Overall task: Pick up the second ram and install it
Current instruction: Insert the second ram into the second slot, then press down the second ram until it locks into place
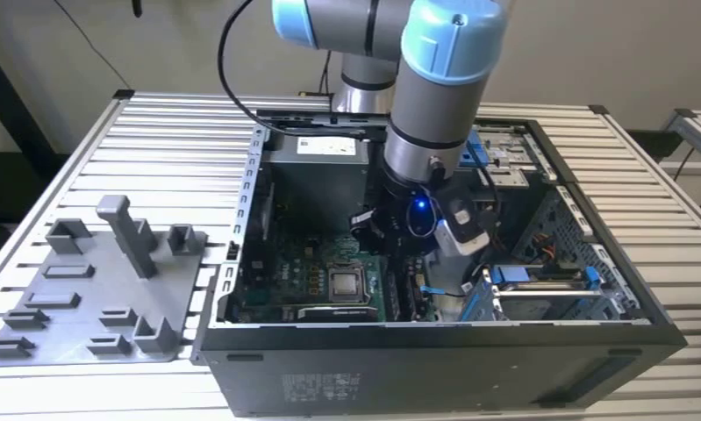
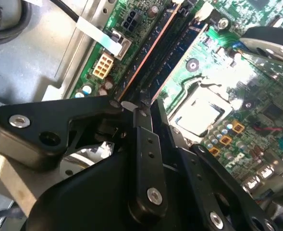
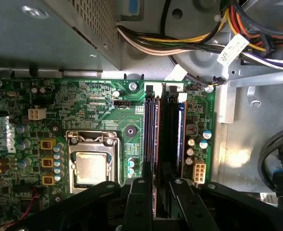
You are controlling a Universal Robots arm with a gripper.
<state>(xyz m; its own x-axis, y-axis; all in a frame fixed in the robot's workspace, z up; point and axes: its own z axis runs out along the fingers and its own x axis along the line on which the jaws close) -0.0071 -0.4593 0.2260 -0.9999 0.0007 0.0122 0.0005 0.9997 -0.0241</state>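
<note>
Motherboard, second ram upright between pincer fingertips

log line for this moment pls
arm: inside open pc case | pincer: over motherboard ram slots | second ram: in slot beside cpu socket | holder plate: on table

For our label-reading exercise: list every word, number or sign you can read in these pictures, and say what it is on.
No text here can be read.
Power supply label: too small.
Case sticker: too small.
Cable tag: blurred.
Motherboard print: too small.
</note>
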